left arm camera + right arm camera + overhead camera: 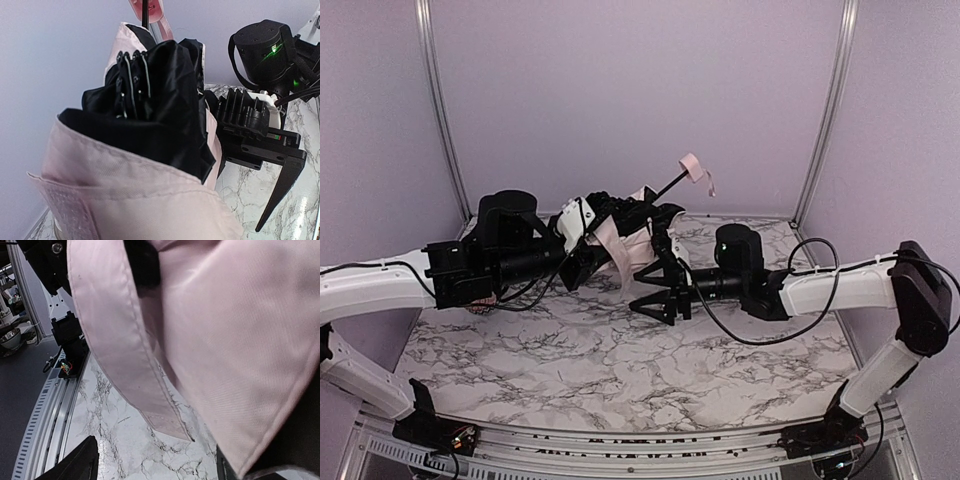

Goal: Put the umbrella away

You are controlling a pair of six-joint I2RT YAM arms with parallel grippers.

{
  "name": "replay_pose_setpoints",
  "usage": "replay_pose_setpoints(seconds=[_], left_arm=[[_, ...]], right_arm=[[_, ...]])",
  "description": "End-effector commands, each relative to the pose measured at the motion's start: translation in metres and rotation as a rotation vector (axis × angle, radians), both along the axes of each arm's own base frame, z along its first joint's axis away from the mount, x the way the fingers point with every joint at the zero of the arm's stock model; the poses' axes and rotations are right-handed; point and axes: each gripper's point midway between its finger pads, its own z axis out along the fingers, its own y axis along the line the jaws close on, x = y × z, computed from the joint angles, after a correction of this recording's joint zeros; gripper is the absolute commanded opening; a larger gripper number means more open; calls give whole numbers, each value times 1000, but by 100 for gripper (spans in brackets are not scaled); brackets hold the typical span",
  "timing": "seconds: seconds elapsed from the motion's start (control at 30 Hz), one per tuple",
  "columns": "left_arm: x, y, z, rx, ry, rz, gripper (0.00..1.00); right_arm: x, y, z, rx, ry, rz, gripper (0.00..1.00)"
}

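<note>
The umbrella (620, 232) is held off the table, a folded bundle of pale pink fabric and black lining. Its thin shaft (665, 187) slants up to the right and ends in the pink handle knob (690, 165). My left gripper (592, 248) is shut on the bundle. In the left wrist view the umbrella's pink fabric (130, 200) hides that gripper's fingers. My right gripper (645, 290) stands open just below and to the right of the bundle. In the right wrist view the umbrella's pink strap (150, 395) hangs above the gap of my right gripper (155, 470), and nothing is held there.
The marble table (620, 370) lies under both arms. Aluminium posts (440, 110) (825, 120) and purple walls close the back. A reddish thing (480, 299) shows partly under the left arm.
</note>
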Motion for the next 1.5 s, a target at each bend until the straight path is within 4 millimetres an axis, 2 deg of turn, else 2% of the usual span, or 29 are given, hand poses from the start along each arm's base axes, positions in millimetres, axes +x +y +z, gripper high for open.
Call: replay_pose_setpoints(seconds=[0.0,0.3,0.37,0.5,0.57,0.73,0.97,1.03,1.13,1.37,1.47], left_arm=[[-8,-2,57,-129,-80,-42,0],[-10,-7,63,-153,-81,-66,0],[-10,-7,62,-152,-81,-66,0],[-8,-7,60,-150,-77,-58,0],[-8,-7,58,-147,-76,-55,0],[-6,-7,55,-140,-73,-45,0],[-1,-7,56,-138,-78,-26,0],[1,-7,55,-135,-77,-18,0],[2,-8,54,-136,-75,-12,0],[9,-8,57,-145,-78,15,0],[11,-8,57,-146,-77,28,0]], right_arm=[[-6,9,11,51,-8,64,77],[-10,19,13,83,19,116,77],[-11,21,21,110,3,132,70],[-15,21,26,126,-2,155,43],[-17,21,27,129,0,165,34],[-25,18,28,129,20,202,19],[-33,21,26,124,63,241,18],[-35,24,24,124,76,245,31],[-38,26,26,141,81,256,38],[-36,34,33,168,88,275,37],[-48,41,32,178,110,305,34]])
